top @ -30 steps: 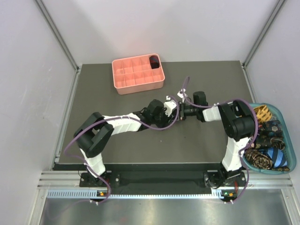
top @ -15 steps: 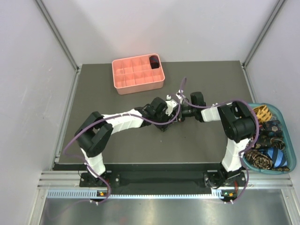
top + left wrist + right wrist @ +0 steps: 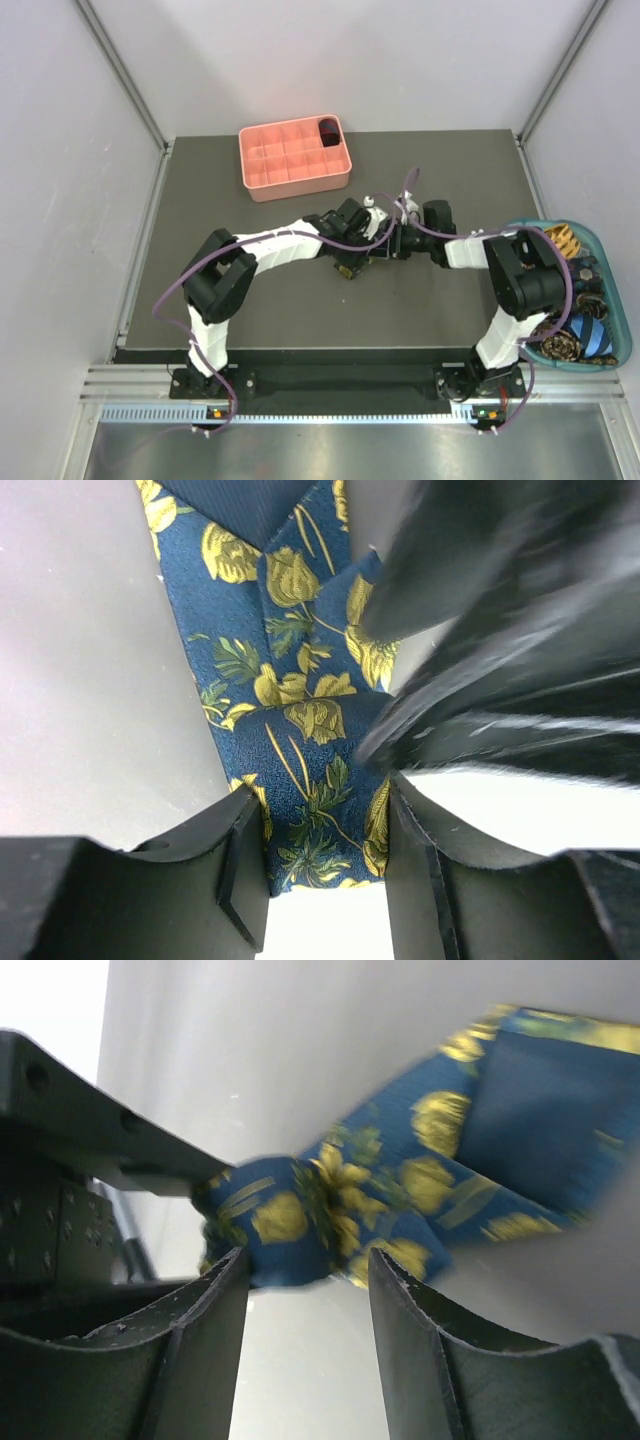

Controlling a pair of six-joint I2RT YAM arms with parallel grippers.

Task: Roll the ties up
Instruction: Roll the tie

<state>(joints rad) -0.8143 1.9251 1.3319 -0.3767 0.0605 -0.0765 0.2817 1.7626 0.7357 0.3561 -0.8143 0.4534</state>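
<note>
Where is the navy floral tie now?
The navy floral tie lies mid-table in the top view, mostly hidden where the left tool and right tool meet, nearer than the pink tray.

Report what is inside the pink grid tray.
One dark rolled tie sits in the far right corner compartment of the tray. The other compartments show only pink floor; the dividers hide parts of some floors.
</note>
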